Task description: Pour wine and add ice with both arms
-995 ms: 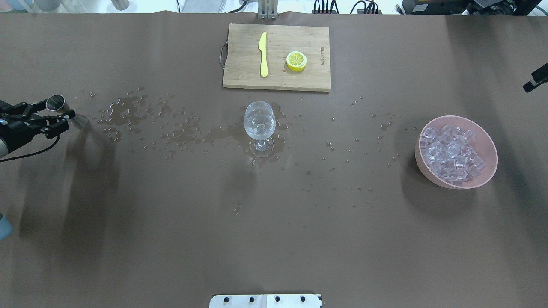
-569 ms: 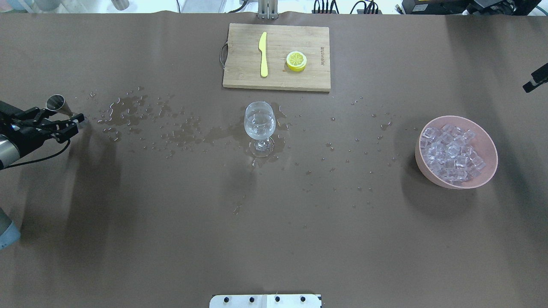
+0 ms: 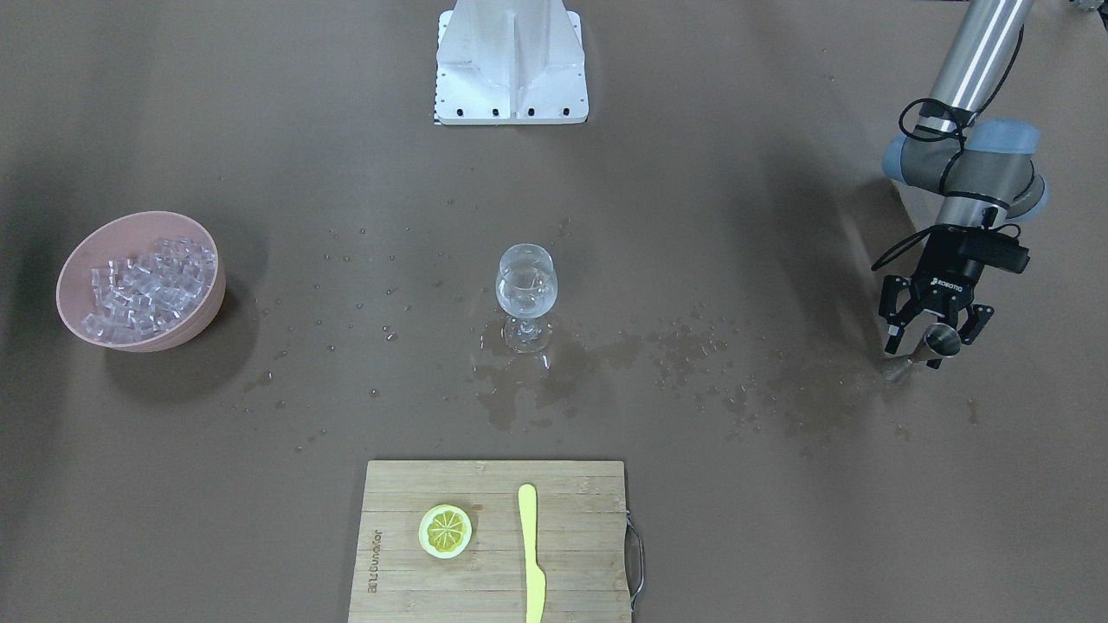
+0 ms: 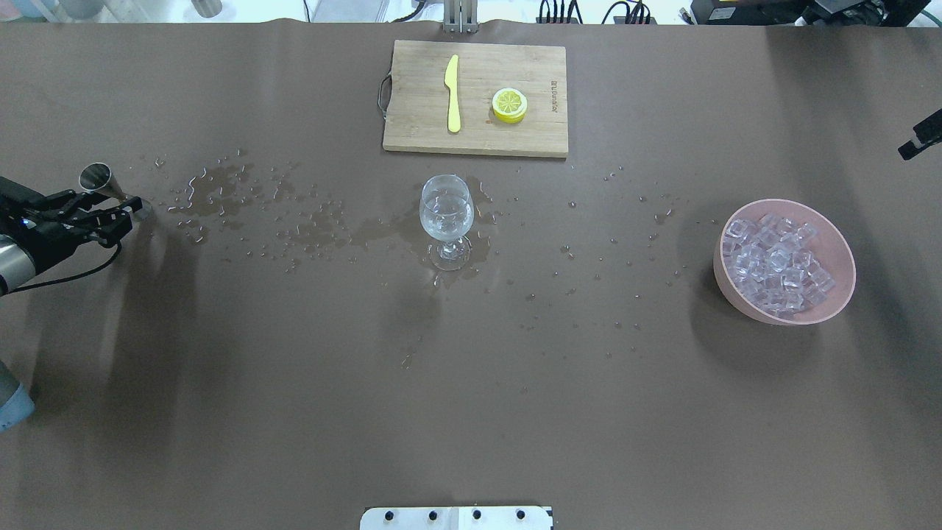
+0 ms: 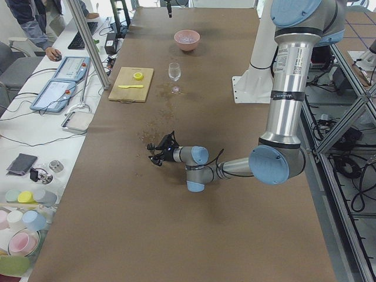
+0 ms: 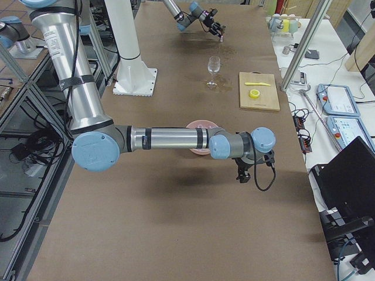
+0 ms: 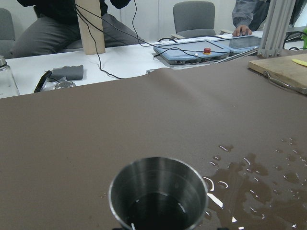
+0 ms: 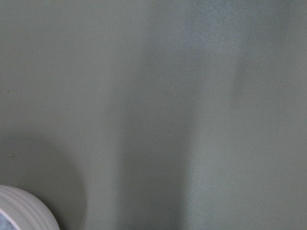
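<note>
My left tool (image 3: 933,344) spread wide astride the steel jigger (image 3: 942,339), far frame-right; ice (image 3: 147,290) lies far frame-left, nearer my right arm (image 6: 170,139).

1. Overhead camera: high behind my shoulders, looking forward and down on the table (image 4: 294,412).
2. Front camera: across from me, steeply down — my base (image 3: 511,78) at its top; both share the wine glass (image 3: 525,290) and board (image 3: 580,536).
3. Side cameras: one at each table end, looking along it.
4. Wrist cameras: left low, close behind the metal cup (image 7: 158,196); right close on plain surface.
</note>
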Tool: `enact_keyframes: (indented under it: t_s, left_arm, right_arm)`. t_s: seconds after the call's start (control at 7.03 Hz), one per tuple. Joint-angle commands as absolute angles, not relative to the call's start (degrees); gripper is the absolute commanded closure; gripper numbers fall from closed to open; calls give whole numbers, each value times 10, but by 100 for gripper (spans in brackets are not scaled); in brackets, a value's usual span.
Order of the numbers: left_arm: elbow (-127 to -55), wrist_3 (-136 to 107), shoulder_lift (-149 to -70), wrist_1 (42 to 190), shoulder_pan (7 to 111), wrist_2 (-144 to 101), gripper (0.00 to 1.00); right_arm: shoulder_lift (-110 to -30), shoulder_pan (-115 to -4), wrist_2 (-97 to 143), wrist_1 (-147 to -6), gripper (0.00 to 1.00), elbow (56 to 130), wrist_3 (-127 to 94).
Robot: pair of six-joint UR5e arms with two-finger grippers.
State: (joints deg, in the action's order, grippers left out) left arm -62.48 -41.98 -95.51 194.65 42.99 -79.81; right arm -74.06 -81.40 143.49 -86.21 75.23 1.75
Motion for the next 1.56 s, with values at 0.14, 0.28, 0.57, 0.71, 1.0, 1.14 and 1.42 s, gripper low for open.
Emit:
enact_keyframes:
  t_s: [0.14, 0.28, 0.57, 0.71, 1.0, 1.14, 1.42]
  left_arm:
    - [-623, -427, -969, 1914, 440, -797, 64]
    - [-624, -429, -973, 1914, 446, -797, 91]
    - [-627, -428, -973, 1912, 448, -796, 100]
    - [-648, -422, -973, 1911, 448, -800, 100]
    - [-760, -430, -990, 1825, 447, -799, 100]
    - [-792, -458, -991, 1805, 446, -797, 100]
    - [-896, -469, -998, 1681, 425, -796, 100]
  right_arm:
    - [-739, -814, 1436, -789, 0, 711, 11]
    - [-729, -814, 1436, -788, 0, 713, -13]
    - [-723, -815, 1436, -786, 0, 721, -18]
    - [-723, -816, 1437, -785, 0, 722, -18]
    - [-726, -817, 1438, -786, 0, 735, -18]
    - [-729, -817, 1438, -786, 0, 735, -18]
    - [-736, -817, 1441, -785, 0, 734, -13]
